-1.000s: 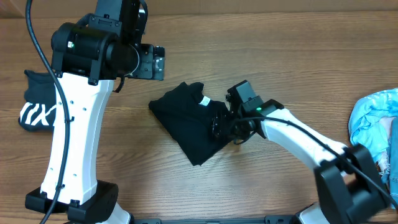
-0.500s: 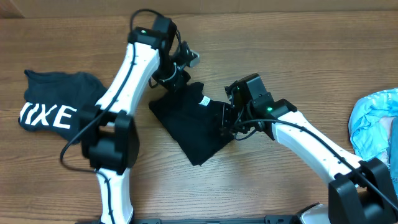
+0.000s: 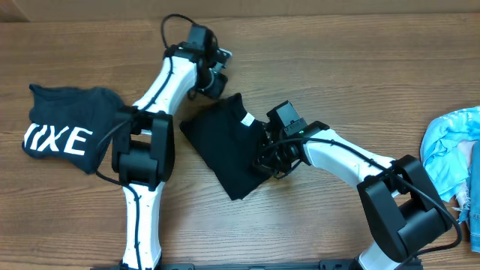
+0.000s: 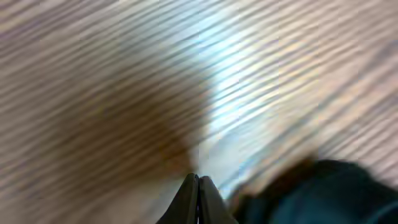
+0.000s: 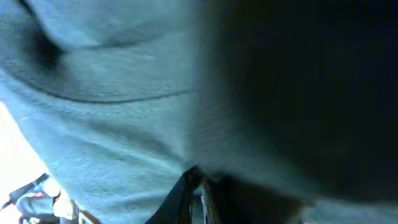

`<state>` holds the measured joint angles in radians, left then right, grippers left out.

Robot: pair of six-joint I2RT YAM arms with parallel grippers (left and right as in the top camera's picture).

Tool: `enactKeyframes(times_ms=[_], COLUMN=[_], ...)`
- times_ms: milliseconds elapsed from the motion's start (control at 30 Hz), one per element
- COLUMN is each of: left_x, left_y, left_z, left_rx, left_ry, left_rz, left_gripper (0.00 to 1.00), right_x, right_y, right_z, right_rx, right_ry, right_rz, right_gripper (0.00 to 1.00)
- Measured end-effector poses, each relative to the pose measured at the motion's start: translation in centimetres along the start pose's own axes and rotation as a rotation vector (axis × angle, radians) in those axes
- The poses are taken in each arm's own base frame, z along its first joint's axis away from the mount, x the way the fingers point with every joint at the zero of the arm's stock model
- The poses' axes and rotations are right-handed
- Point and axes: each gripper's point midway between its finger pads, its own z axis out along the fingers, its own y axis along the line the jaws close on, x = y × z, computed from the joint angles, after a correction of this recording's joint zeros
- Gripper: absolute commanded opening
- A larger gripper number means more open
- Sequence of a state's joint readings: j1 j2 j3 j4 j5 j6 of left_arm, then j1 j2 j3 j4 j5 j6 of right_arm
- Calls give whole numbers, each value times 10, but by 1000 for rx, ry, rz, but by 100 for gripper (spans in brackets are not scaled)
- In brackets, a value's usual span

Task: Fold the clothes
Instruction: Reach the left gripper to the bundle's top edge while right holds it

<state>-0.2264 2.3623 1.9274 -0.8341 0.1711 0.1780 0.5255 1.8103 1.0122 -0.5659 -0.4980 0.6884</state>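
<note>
A black garment [image 3: 225, 146] lies bunched in the middle of the wooden table, with a white tag [image 3: 246, 120] near its top. My left gripper [image 3: 212, 81] is at the garment's far corner. In the left wrist view its jaws [image 4: 199, 179] are pressed together over bare wood with nothing between them, and the dark cloth [image 4: 323, 193] lies just to their right. My right gripper [image 3: 264, 159] sits on the garment's right edge. In the right wrist view it [image 5: 200, 174] is shut on a fold of the dark fabric [image 5: 112, 124], which fills the frame.
A black shirt with white lettering [image 3: 64, 135] lies at the left side of the table. A pile of light blue clothes [image 3: 454, 150] sits at the right edge. Bare wood [image 3: 315, 67] shows beyond the garment.
My left arm swung from the left side out to the garment's far corner and its jaws closed. My right gripper closed on the garment's right edge.
</note>
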Motion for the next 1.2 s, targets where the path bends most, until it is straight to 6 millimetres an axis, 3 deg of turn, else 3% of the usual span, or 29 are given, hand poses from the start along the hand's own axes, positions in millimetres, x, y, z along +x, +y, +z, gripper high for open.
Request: enactKeyframes(times_ms=[67, 167, 267, 367, 467, 500, 600, 667, 767, 867, 967, 1033, 1133, 1200], left_x=[3, 3, 2, 18, 30, 35, 63, 80, 80, 54, 33, 32, 40, 40], left_y=[16, 23, -7, -49, -83, -86, -91, -87, -70, -55, -37, -17, 0, 4], left_z=[-11, -49, -93, -111, -98, -89, -58, -34, -7, -1, 2, -2, -11, -17], left_rx=[-10, 21, 146, 296, 383, 393, 417, 410, 330, 232, 178, 152, 139, 130], left_ry=[18, 64, 97, 158, 194, 204, 274, 297, 265, 172, 90, 81, 114, 125], left_rz=[-57, -85, -14, 68, 179, 191, 202, 199, 162, 55, -41, -115, -172, -181], left_gripper=[4, 6, 5, 4, 4, 4, 4, 4, 4, 4, 4, 4, 5, 5], right_x=[1, -1, 2, -1, -5, -5, -2, 3, 14, 22, 29, 31, 22, 9], right_y=[-9, -13, -14, 17, 68, 71, 67, 55, 22, -6, -22, -30, -19, 9], right_z=[0, -1, -6, -22, -61, -63, -59, -45, -19, -1, -3, -4, -1, -8], right_rx=[44, 67, 78, -44, -208, -217, -208, -167, -61, 31, 110, 148, 88, -27], right_ry=[-6, -15, 4, -14, -109, -111, -85, -33, 57, 121, 136, 138, 112, 45], right_rz=[14, -15, -60, -198, -363, -371, -356, -294, -159, -27, 45, 64, -33, -173], right_gripper=[15, 13, 13, 14, 14, 14, 14, 14, 14, 8, 8, 6, 5, 4])
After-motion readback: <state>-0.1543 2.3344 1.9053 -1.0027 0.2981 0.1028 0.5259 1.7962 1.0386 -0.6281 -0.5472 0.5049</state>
